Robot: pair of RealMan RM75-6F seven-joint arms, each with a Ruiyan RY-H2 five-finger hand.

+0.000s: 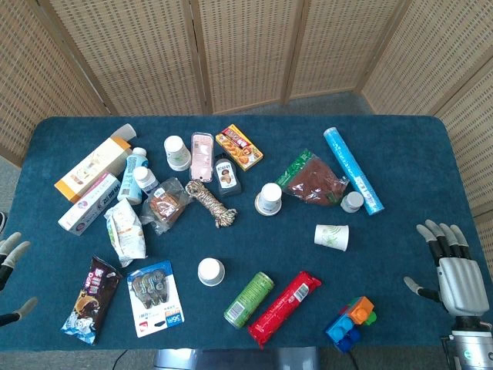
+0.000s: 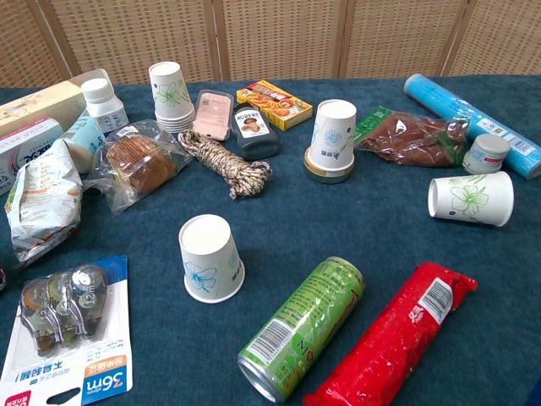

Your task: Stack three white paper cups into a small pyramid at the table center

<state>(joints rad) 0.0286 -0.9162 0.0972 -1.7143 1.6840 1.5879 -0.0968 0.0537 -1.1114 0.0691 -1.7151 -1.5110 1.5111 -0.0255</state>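
Nearest the front table edge stood one inverted paper cup [image 2: 211,258]; another cup [image 2: 471,198] lay sideways toward the right edge. Right hand [image 1: 454,270] hovered with fingers spread, holding nothing; left hand [image 1: 11,254] also spread, holding nothing.

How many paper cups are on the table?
4, though the far-left one looks like a stack: far-left cup near the pink packet; one on a round tin beside the brown bag; one lying on its side, right; one upside down, near front.

both left hand [image 1: 9,262] and right hand [image 1: 454,270] spread, holding nothing
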